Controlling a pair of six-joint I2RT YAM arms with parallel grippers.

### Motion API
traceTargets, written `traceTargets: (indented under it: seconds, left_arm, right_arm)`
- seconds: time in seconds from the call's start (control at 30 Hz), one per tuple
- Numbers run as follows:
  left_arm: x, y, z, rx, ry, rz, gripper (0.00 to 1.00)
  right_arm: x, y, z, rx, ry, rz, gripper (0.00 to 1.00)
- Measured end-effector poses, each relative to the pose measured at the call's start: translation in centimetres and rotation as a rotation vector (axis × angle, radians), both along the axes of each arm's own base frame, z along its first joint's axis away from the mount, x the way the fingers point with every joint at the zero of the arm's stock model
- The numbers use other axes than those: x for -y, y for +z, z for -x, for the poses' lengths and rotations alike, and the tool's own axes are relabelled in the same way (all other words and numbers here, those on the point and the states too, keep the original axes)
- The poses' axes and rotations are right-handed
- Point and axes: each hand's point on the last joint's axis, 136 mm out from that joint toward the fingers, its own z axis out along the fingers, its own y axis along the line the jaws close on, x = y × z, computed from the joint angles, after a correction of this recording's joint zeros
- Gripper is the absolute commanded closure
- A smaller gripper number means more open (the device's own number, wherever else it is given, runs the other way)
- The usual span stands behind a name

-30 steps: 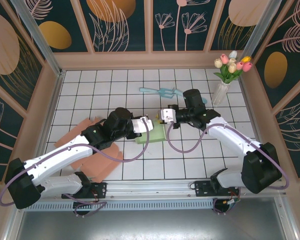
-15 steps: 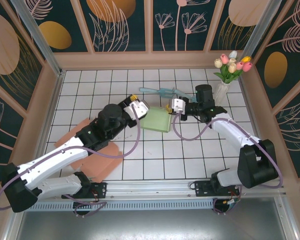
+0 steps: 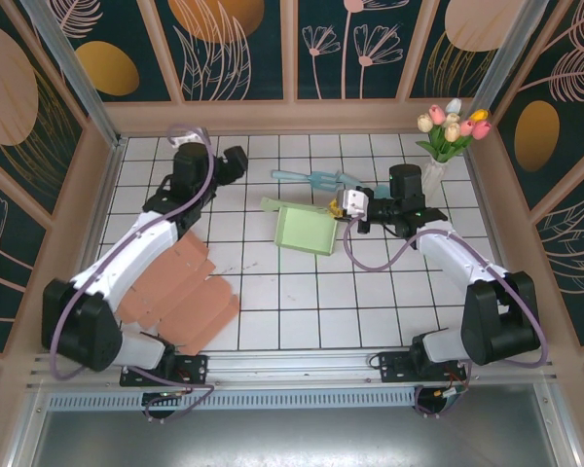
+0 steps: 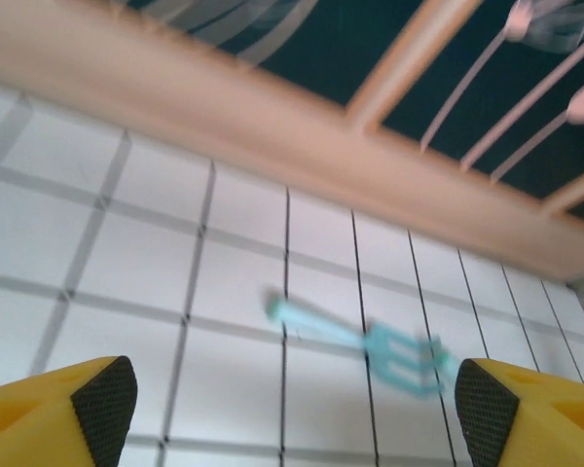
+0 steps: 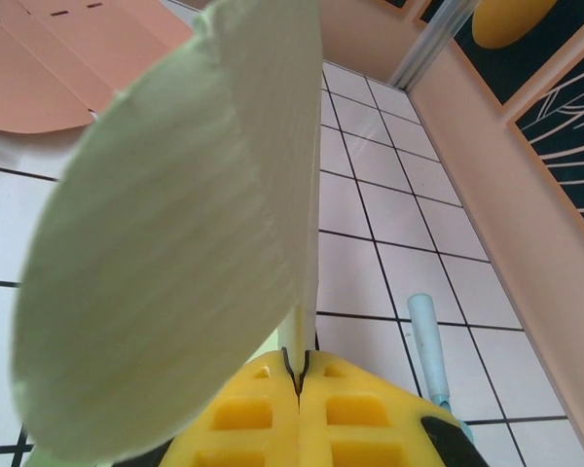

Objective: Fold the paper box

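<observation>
At the middle of the white tiled table (image 3: 273, 311), the green paper box (image 3: 305, 230) is sitting, its right flap pinched in the closed right gripper (image 3: 336, 210). The left gripper (image 3: 236, 161) is hovering far-left, jaws spread, holding nothing. Pink cardboard sheets (image 3: 180, 292) are lying near-left. A teal fork (image 3: 316, 179) and a tulip vase (image 3: 433, 165) are resting beyond, and floral wall panels (image 3: 234, 49) are enclosing the table.

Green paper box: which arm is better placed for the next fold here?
Right. The right gripper is shut on a flap of the green paper box, so it controls the piece. The left gripper is open, holds nothing, and sits near the back-left of the table, apart from the box.
</observation>
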Motion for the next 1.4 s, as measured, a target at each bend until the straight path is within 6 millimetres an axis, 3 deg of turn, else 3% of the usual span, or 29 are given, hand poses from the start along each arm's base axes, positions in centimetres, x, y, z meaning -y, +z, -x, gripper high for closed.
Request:
traceTargets:
  seconds: [0.1,0.17,0.33,0.6,0.97,1.23,1.4]
  left_arm:
    - [2.3,-3.2,0.8,-0.117,-0.068,0.127,0.18]
    - [3.3,-4.2,1.5,-0.161,-0.097,0.21,0.2]
    - [5.7,-4.4,2.8,-0.215,-0.159,0.339,0.21]
    - [10.5,-4.2,5.0,-0.263,-0.267,0.381,0.23]
    - [11.9,-5.3,5.8,-0.315,-0.253,0.423,0.26]
    - [11.3,-7.4,5.7,-0.342,-0.204,0.408,0.49]
    - [10.5,-11.0,7.0,-0.37,-0.166,0.388,0.59]
  right_arm:
    - [-0.1,-0.4,-0.1,-0.011,0.003,0.001,1.0]
    - [-0.1,-0.7,-0.1,-0.019,0.003,0.004,1.0]
    - [-0.1,-1.1,-0.2,-0.025,0.003,0.007,1.0]
    - [-0.1,-1.1,-0.2,-0.024,0.003,0.007,1.0]
    - [-0.7,-2.4,-0.1,-0.03,0.002,0.037,1.0]
    - [-0.7,-3.7,-0.5,-0.012,-0.021,0.099,0.93]
    - [-1.0,-6.1,-0.2,-0.036,-0.015,0.174,0.92]
